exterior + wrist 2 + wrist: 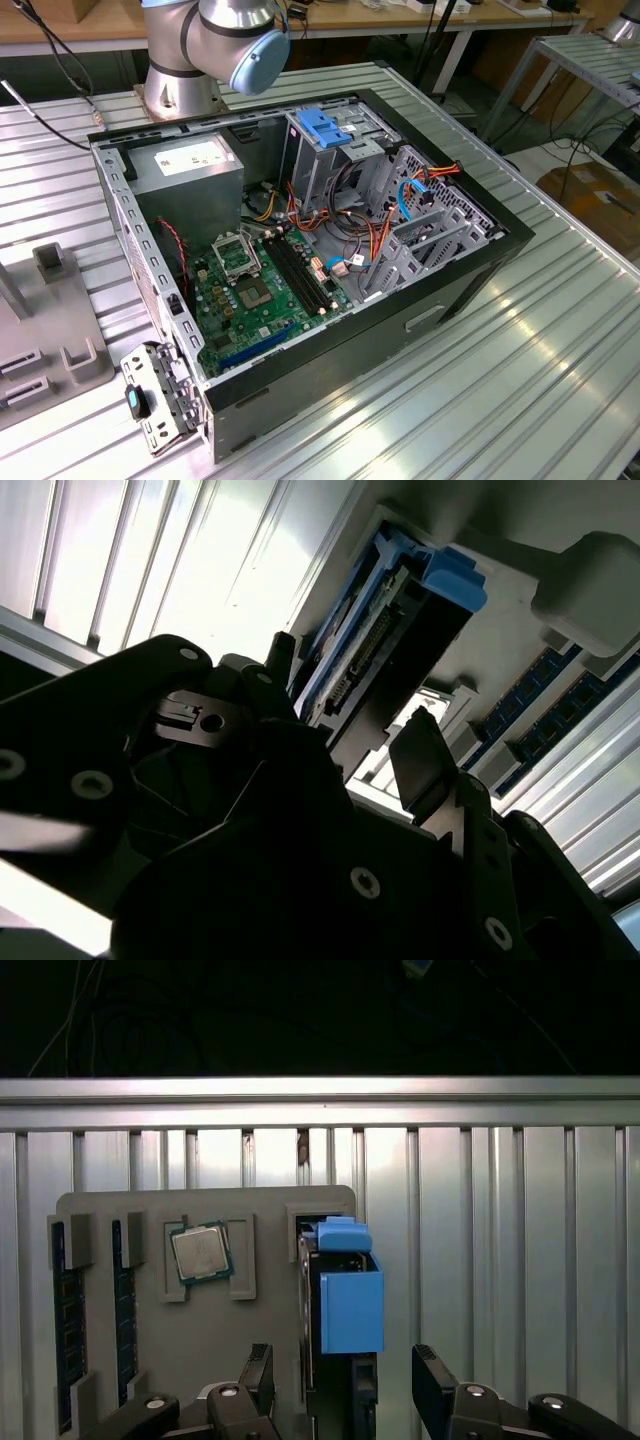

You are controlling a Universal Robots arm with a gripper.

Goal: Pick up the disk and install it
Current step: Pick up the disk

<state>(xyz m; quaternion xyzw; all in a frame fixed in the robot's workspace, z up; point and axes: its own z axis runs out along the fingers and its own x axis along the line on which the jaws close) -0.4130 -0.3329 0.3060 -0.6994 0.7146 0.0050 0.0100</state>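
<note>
In both wrist views the gripper (345, 1388) (350, 715) stands open, one finger on each side of the disk (348, 1305) (372, 640) with a gap on both sides. The disk stands on edge in a slot of the grey holder tray (270, 1210), beside a processor chip (202, 1253) and memory modules (65, 1320). Beyond lies the ribbed metal table (500, 1260), which in the exterior view carries the open computer case (480, 270).

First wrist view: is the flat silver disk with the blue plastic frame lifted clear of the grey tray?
No: the blue-framed disk stands in a slot of the grey tray, with the open fingers on either side.
</note>
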